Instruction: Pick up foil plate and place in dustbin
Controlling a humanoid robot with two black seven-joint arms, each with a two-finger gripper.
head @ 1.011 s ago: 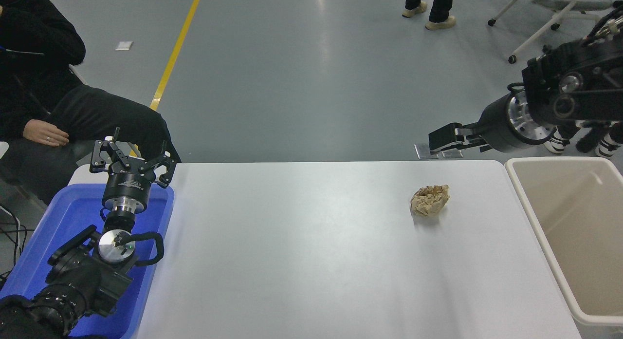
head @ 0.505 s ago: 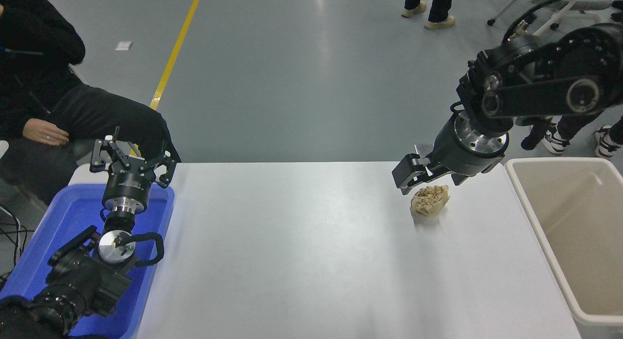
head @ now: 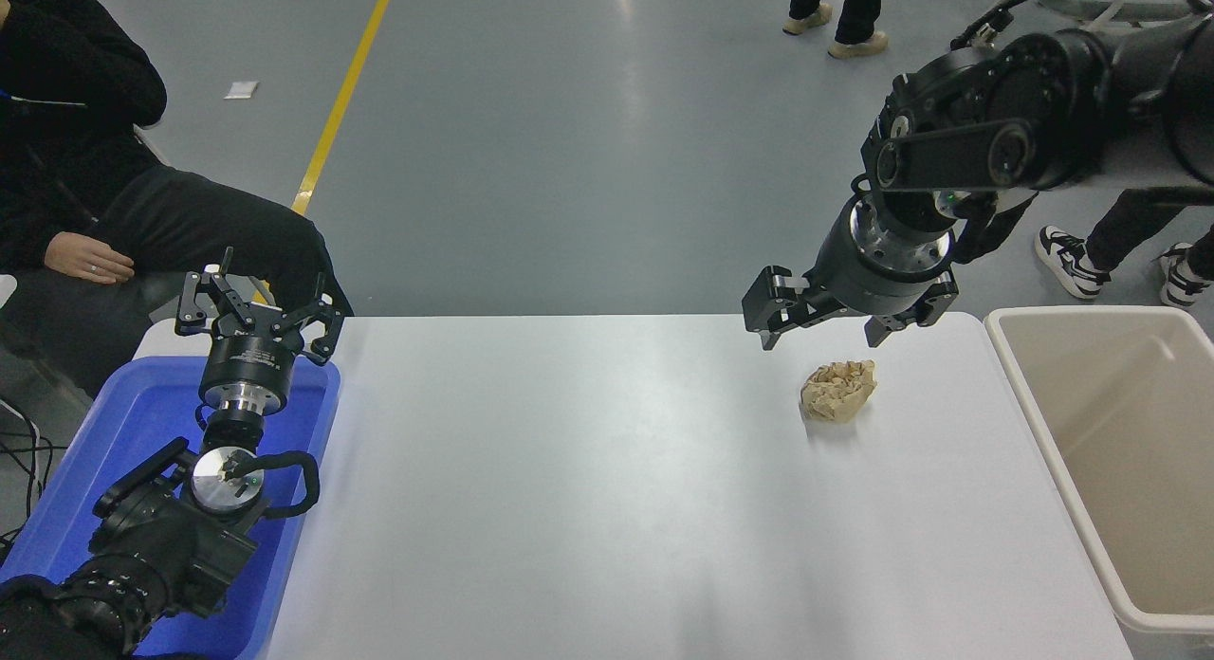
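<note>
No foil plate shows in the head view; it is hidden or out of view. The beige dustbin (head: 1119,404) stands at the table's right end, and what shows of its inside holds nothing. My right gripper (head: 820,336) points down with its jaws wide open, holding nothing. It hangs just above and behind a crumpled tan paper wad (head: 837,389) on the table. My left gripper (head: 256,311) is parked open at the lower left.
A blue bin (head: 114,432) sits under the left arm at the table's left end. A seated person (head: 85,205) is at the far left. Other people's legs (head: 844,15) stand on the floor beyond the table.
My right arm swung in from the right edge to above the paper wad. Its gripper turned to point down and its jaws spread wider. The left arm has not moved.
</note>
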